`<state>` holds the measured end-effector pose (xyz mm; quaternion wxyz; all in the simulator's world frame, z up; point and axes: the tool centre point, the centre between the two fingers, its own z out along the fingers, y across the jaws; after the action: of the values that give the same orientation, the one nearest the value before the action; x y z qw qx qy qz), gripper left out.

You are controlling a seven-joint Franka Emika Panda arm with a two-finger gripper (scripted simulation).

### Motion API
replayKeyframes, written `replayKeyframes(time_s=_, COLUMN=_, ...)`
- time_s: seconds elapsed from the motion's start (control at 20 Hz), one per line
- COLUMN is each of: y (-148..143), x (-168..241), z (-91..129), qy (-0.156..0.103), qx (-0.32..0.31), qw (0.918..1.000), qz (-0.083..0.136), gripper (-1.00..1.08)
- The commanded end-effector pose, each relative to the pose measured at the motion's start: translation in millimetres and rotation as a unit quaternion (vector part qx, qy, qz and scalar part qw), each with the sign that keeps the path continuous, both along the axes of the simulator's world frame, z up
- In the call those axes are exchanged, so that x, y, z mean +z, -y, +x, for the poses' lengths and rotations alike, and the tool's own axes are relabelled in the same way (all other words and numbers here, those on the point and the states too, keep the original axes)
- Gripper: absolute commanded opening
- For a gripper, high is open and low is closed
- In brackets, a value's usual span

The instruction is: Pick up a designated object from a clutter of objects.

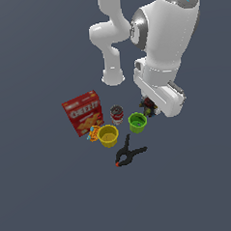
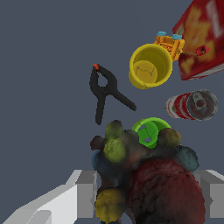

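The designated object, a dark lumpy knot (image 2: pixel 148 175) with red, green, yellow and blue specks, fills the space between my two grey fingers (image 2: pixel 74 194). My gripper (image 2: pixel 144 192) is closed against both its sides. In the exterior view the lump (image 1: pixel 147 105) shows just under the hand, with my gripper (image 1: pixel 147 109) beside the green cup (image 1: pixel 137 122) on the exterior view's right. I cannot tell whether the lump rests on the floor. In the wrist view the lump hides part of the green cup (image 2: pixel 149 130).
The clutter lies to the exterior view's left of the hand: yellow cup (image 1: pixel 108 136), red-white can (image 1: pixel 117 114), red cracker box (image 1: pixel 83 113), small orange item (image 1: pixel 94 133) and black clamp with orange tips (image 1: pixel 129 156). The arm's base (image 1: pixel 113 78) stands behind them.
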<state>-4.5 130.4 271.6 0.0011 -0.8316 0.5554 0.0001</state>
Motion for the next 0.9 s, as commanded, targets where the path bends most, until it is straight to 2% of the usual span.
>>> replayKeyframes(time_s=0.0, y=4.7, x=24.2, z=-10.2, qy=0.0, qx=0.0, qw=1.0, qz=0.0, gripper=-1.0)
replayKeyframes(time_s=0.45, y=16.5, x=89.6, z=-36.2, qy=0.0, qx=0.0, qw=1.0, qz=-0.001, gripper=-1.0)
replayKeyframes(time_s=0.85, y=20.1, x=113.8, z=-44.2, qy=0.0, qx=0.0, qw=1.0, qz=-0.001, gripper=-1.0)
